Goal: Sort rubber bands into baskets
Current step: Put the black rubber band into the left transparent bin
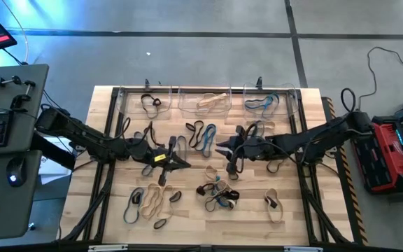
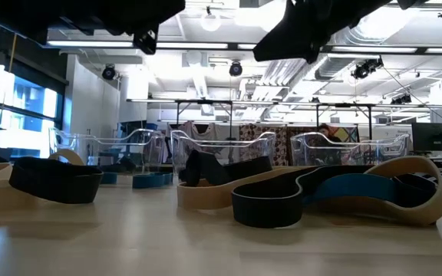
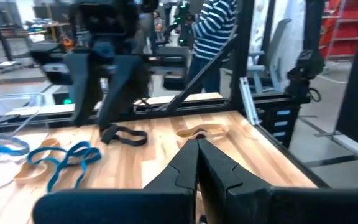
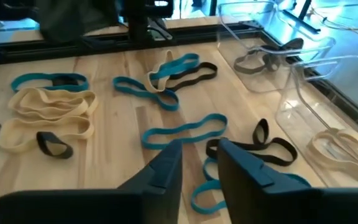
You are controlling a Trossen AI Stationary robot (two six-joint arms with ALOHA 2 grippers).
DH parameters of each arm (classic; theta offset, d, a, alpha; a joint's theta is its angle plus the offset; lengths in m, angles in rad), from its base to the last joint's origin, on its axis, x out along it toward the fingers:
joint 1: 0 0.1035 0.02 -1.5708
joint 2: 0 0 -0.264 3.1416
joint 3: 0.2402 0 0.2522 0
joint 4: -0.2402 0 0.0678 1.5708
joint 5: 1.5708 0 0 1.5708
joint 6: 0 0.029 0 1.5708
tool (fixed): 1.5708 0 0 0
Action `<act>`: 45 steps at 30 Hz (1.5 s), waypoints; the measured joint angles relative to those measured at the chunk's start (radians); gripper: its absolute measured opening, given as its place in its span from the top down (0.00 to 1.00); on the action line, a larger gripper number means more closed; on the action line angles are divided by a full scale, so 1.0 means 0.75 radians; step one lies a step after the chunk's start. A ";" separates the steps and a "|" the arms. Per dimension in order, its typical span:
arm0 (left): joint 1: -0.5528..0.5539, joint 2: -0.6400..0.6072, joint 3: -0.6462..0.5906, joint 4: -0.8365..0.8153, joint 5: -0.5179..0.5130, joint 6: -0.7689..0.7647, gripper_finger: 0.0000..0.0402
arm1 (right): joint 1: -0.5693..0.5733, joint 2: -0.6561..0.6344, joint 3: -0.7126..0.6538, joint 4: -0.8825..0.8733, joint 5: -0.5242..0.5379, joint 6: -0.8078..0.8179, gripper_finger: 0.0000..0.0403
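Clearly the rubber bands (image 1: 203, 135) lie scattered flat on the table (image 1: 313, 210), some already in the 3 baskets (image 1: 205, 100). Thin, light and floppy, each should pinch best along 1 strand. A blue band (image 4: 185, 132) stretches crosswise just beyond the right gripper (image 4: 197, 163), fingers parted, empty. The left gripper (image 3: 197, 163) hovers pressed together.

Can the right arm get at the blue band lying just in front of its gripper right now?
Probably yes. The right gripper is open and empty, hovering over the blue band, which lies flat on bare wood. Only a black band lies close beside it, not over it, so the way down looks free.
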 joint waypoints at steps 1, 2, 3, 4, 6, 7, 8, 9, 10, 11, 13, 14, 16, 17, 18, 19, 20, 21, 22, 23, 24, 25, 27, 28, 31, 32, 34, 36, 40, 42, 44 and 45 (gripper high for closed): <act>0.008 0.000 0.000 -0.007 -0.012 0.000 1.00 | 0.004 0.000 0.001 0.000 0.000 0.000 0.75; 0.021 0.000 0.000 -0.017 -0.021 -0.002 1.00 | 0.005 0.000 0.001 -0.002 0.000 0.002 0.73; 0.034 0.000 0.000 -0.024 -0.028 -0.010 1.00 | 0.005 0.000 0.001 -0.009 0.000 0.008 0.72; 0.048 0.000 0.000 -0.030 -0.029 -0.012 1.00 | 0.005 0.000 0.001 -0.019 0.002 0.026 0.71; 0.074 0.000 0.000 -0.049 -0.031 -0.013 1.00 | 0.004 0.000 0.001 -0.046 0.002 0.061 0.70; 0.083 0.000 0.000 -0.060 -0.032 -0.013 1.00 | 0.000 0.000 0.001 -0.064 0.003 0.069 0.70; 0.090 0.000 0.000 -0.064 -0.033 -0.013 1.00 | -0.004 0.000 0.001 -0.079 0.008 0.080 0.70; 0.096 0.000 0.000 -0.060 -0.032 -0.013 1.00 | -0.008 0.000 0.000 -0.086 0.015 0.092 0.70; 0.102 0.000 0.000 -0.055 -0.032 -0.013 1.00 | -0.012 0.000 -0.005 -0.084 0.025 0.101 0.70; 0.110 -0.001 0.000 -0.056 -0.030 -0.013 1.00 | -0.020 0.000 -0.007 -0.091 0.031 0.106 0.70; 0.131 0.000 0.000 -0.056 -0.026 -0.024 1.00 | -0.035 0.000 -0.007 -0.094 0.029 0.104 0.71; 0.146 0.000 0.000 -0.051 -0.016 -0.039 1.00 | -0.039 0.000 -0.007 -0.097 0.028 0.096 0.73; 0.175 0.000 0.000 -0.037 0.027 -0.054 1.00 | -0.047 -0.001 -0.007 -0.103 0.028 0.063 0.76; 0.185 0.000 0.000 -0.034 0.041 -0.052 1.00 | -0.051 -0.001 -0.008 -0.106 0.026 0.047 0.78; 0.193 0.000 0.000 -0.030 0.045 -0.041 1.00 | -0.054 -0.001 -0.008 -0.106 0.025 0.031 0.81; 0.201 0.000 0.000 -0.027 0.047 -0.023 1.00 | -0.057 -0.001 -0.008 -0.103 0.025 0.026 0.83; 0.208 0.000 0.000 -0.025 0.048 -0.009 1.00 | -0.061 -0.001 -0.008 -0.100 0.025 0.026 0.86; 0.216 0.000 0.000 -0.025 0.049 -0.002 1.00 | -0.061 -0.001 -0.008 -0.100 0.025 0.027 0.89; 0.222 0.000 0.000 -0.025 0.052 -0.002 1.00 | -0.061 -0.001 -0.008 -0.100 0.025 0.027 0.93; 0.225 0.000 0.000 -0.025 0.059 -0.002 1.00 | -0.062 -0.001 -0.008 -0.100 0.025 0.027 0.96; 0.230 0.000 0.000 -0.024 0.073 -0.001 1.00 | -0.060 -0.001 -0.008 -0.100 0.025 0.028 0.98; 0.230 0.000 0.000 -0.023 0.081 -0.001 1.00 | -0.054 -0.001 -0.008 -0.100 0.025 0.030 0.99; 0.227 0.000 0.000 -0.023 0.086 -0.005 1.00 | -0.041 -0.001 -0.008 -0.100 0.025 0.054 0.98; 0.222 0.000 0.000 -0.024 0.088 -0.002 1.00 | -0.034 -0.001 -0.008 -0.100 0.024 0.062 0.97; 0.205 0.000 0.000 -0.022 0.088 0.022 1.00 | -0.012 -0.001 -0.009 -0.100 0.024 0.084 0.97; 0.202 0.000 0.000 -0.018 0.088 0.022 1.00 | -0.005 -0.001 -0.009 -0.100 0.024 0.093 0.97; 0.197 0.000 0.000 -0.014 0.088 0.024 1.00 | 0.004 -0.001 -0.009 -0.100 0.024 0.096 0.98; 0.198 0.000 0.000 -0.015 0.088 0.036 1.00 | 0.005 -0.001 -0.009 -0.100 0.032 0.095 0.98; 0.198 0.000 0.000 -0.015 0.087 0.058 1.00 | 0.000 -0.001 -0.009 -0.100 0.063 0.091 0.99; 0.198 0.000 0.000 -0.011 0.087 0.054 1.00 | -0.002 -0.001 -0.009 -0.100 0.066 0.073 0.99; 0.196 0.000 0.000 -0.007 0.086 0.049 1.00 | -0.002 -0.001 -0.009 -0.100 0.066 0.055 0.99; 0.193 0.000 0.000 -0.008 0.083 0.049 1.00 | -0.002 -0.001 -0.009 -0.100 0.066 0.045 0.99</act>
